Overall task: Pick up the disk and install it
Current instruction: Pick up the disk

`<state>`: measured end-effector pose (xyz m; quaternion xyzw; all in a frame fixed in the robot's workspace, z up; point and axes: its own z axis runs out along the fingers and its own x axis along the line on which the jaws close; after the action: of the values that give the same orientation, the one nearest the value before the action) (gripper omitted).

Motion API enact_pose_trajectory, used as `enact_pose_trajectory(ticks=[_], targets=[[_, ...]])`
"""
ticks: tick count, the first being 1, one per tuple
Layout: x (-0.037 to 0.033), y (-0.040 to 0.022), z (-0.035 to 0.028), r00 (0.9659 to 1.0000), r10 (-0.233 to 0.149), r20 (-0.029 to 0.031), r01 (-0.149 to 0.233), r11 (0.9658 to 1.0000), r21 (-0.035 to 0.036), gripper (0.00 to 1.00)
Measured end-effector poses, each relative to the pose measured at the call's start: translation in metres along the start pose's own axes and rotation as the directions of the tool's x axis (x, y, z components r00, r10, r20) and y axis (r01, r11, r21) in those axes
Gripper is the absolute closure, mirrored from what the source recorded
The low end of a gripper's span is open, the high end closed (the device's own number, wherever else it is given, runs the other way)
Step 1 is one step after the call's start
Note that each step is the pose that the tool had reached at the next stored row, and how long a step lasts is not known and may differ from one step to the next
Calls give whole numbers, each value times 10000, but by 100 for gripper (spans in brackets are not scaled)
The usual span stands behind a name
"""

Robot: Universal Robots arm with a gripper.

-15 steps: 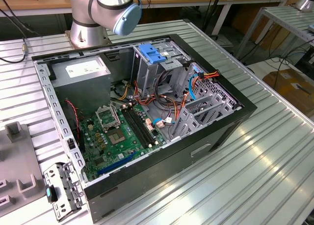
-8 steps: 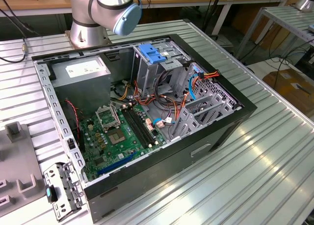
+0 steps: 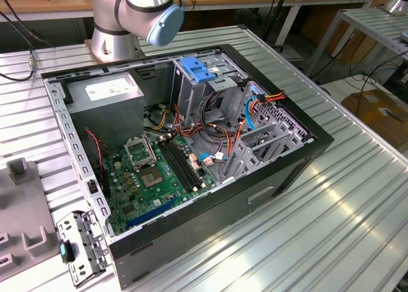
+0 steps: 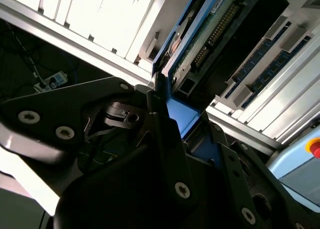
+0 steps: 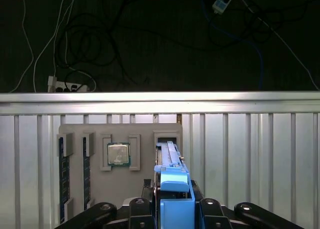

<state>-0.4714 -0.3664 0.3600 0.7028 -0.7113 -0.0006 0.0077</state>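
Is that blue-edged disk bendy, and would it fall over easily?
Probably not bendy: the disk looks like a hard slab in a blue plastic frame. It is held up in the gripper, thin edge down, so it might tip once stood on that edge. Its bare circuit board suggests it's delicate.

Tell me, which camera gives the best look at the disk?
The second wrist view: the disk is close, with its flat board side turned to the camera. The first wrist view shows it edge-on, by the grey tray.
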Motion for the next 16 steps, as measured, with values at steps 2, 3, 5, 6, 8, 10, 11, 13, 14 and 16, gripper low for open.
enact_pose_trajectory(ticks=[2, 3, 5, 6, 8, 10, 11, 13, 14, 16], targets=[[0, 0, -6, 10000, 0, -1, 0, 10000, -2, 63], [0, 0, -7, 10000, 0, 0, 0, 10000, -1, 63], [0, 0, -15, 10000, 0, -1, 0, 10000, -5, 63], [0, 0, -22, 10000, 0, -2, 0, 10000, -7, 63], [0, 0, -33, 10000, 0, 0, 0, 10000, -5, 63], [1, 1, -46, 10000, 0, -1, 0, 10000, -6, 63], [1, 1, -49, 10000, 0, 1, 0, 10000, -5, 63], [1, 1, -55, 10000, 0, 0, 0, 10000, -6, 63], [1, 1, -60, 10000, 0, -1, 0, 10000, -7, 63], [1, 1, -68, 10000, 0, -1, 0, 10000, -8, 63]])
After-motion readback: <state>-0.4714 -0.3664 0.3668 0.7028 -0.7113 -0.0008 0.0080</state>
